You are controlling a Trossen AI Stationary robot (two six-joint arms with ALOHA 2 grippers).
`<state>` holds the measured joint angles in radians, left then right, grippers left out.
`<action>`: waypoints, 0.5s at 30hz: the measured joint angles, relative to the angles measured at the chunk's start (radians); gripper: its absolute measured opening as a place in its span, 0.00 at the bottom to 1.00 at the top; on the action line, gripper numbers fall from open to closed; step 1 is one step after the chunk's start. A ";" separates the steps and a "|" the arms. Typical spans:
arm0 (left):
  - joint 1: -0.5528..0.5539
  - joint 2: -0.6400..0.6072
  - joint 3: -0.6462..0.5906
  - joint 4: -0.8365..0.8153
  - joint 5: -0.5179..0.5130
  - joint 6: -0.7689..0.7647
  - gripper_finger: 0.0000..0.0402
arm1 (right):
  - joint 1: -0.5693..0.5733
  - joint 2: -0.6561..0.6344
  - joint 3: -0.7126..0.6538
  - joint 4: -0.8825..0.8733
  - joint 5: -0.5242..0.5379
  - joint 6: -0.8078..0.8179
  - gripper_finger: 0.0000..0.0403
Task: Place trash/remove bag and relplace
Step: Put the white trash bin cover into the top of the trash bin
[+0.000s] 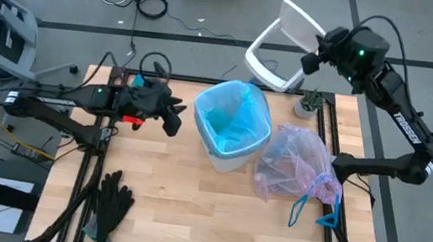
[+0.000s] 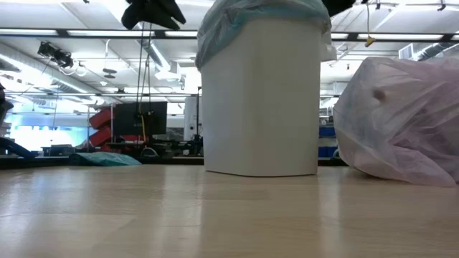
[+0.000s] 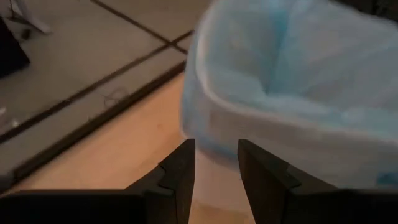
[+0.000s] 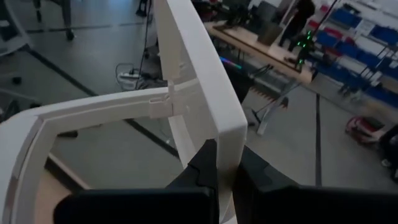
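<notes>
A white bin point(image 1: 229, 152) lined with a light-blue bag point(image 1: 232, 119) stands mid-table. Right of it the filled pink-lavender bag point(image 1: 296, 162) lies on the tabletop, its blue ties point(image 1: 314, 209) trailing toward the near edge. The trash shows only as dim shapes inside it. My left gripper point(image 1: 173, 117) hovers open and empty just left of the bin's rim point(image 3: 249, 106). My right gripper point(image 1: 312, 60) is raised over the table's far edge, shut on the bin's white lid point(image 1: 283, 41). My right gripper pinches the flat flap panel of the white lid at its edge point(image 4: 225, 140) between its two fingers, coming from the table's right side. The lid is lifted clear of everything, tilted, with its open frame point(image 4: 93, 115) hanging off to one side.
Black gloves point(image 1: 111, 204) lie near the table's front left corner. A small potted plant point(image 1: 310, 104) stands at the far right, close under the raised lid. Bare wood point(image 1: 212, 214) lies in front of the bin.
</notes>
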<state>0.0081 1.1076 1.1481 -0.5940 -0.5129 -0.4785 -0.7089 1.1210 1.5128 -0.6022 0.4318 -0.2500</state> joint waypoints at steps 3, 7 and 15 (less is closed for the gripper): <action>-0.036 0.006 -0.027 0.010 0.001 -0.041 0.33 | -0.006 0.027 0.054 -0.002 -0.004 -0.027 0.03; -0.063 0.033 -0.076 0.055 0.003 -0.075 0.33 | -0.006 0.052 0.113 -0.018 -0.045 -0.048 0.03; -0.021 0.067 -0.149 0.254 0.002 -0.002 0.33 | 0.008 0.068 0.153 -0.092 -0.091 -0.050 0.03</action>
<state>-0.0128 1.1748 0.9994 -0.3404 -0.5106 -0.4808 -0.7010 1.1889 1.6662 -0.6943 0.3410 -0.2998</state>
